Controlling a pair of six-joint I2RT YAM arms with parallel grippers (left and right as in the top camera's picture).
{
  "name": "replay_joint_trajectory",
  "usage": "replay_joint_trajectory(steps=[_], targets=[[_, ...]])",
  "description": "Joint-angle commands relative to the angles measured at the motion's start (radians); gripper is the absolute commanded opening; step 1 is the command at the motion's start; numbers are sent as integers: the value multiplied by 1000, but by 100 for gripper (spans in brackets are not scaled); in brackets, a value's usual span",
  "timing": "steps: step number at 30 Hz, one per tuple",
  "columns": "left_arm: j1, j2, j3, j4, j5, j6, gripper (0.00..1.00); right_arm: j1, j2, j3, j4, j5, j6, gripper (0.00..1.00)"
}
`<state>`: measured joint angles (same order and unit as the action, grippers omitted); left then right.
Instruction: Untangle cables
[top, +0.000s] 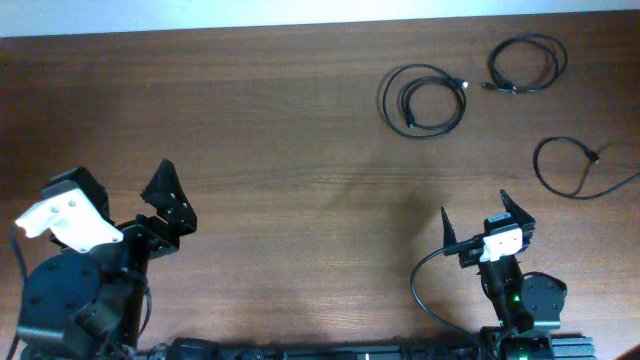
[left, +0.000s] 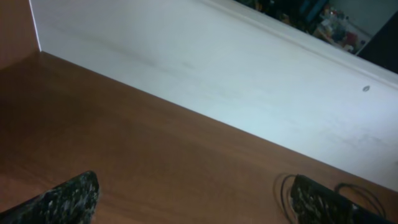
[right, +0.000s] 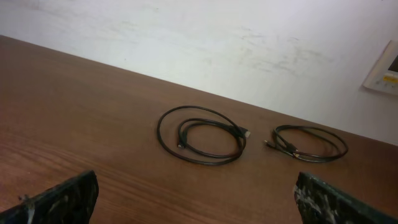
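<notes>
The brown wooden table (top: 250, 120) fills the overhead view, bare over its whole left half, and all three cables sit in its 1-to-2 o'clock corner. The left gripper (left: 193, 200) is at 8 o'clock on the table with its jaws spread wide and nothing between them. The right gripper (top: 473, 203) is near 5 o'clock, likewise spread wide and empty. Any reach turns on this: the cords lie far across the table at about 2 o'clock from the left gripper but just ahead of the right one, so the right arm is plainly the nearer. From the right gripper, the wide coil (top: 424, 98) is at 11 o'clock. It is a near-round double ring with no real long axis, so it could be approached from any side. The loose loop (top: 570, 168) is near at 2 o'clock, its tail running off toward 2 o'clock to the frame edge. The small coil (top: 527, 63) is at 1 o'clock, farthest back, and is stretched roughly 9-to-3. No cord touches another, so the untangling looks finished or nearly so.
</notes>
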<state>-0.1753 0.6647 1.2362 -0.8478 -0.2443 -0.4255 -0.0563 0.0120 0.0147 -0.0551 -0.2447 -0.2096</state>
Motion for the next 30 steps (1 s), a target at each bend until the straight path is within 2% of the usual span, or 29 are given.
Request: replay_joint_trajectory(steps=[1,13,17,25,30], targets=[[3,-3,4,-7,-14,16,99,3,-6,-9,0,13,4,99],[4,-13,4,-15,-14,16,99,3,-6,-9,0,13,4,99],[42,-84,4,-60,-14,16,99,3,-6,-9,0,13,4,99],[82,-342,4,-273,-14,16,99,3,-6,-9,0,13,4,99],[129,-485,5,-579,-10,5,99,3,-6,-9,0,13,4,99]])
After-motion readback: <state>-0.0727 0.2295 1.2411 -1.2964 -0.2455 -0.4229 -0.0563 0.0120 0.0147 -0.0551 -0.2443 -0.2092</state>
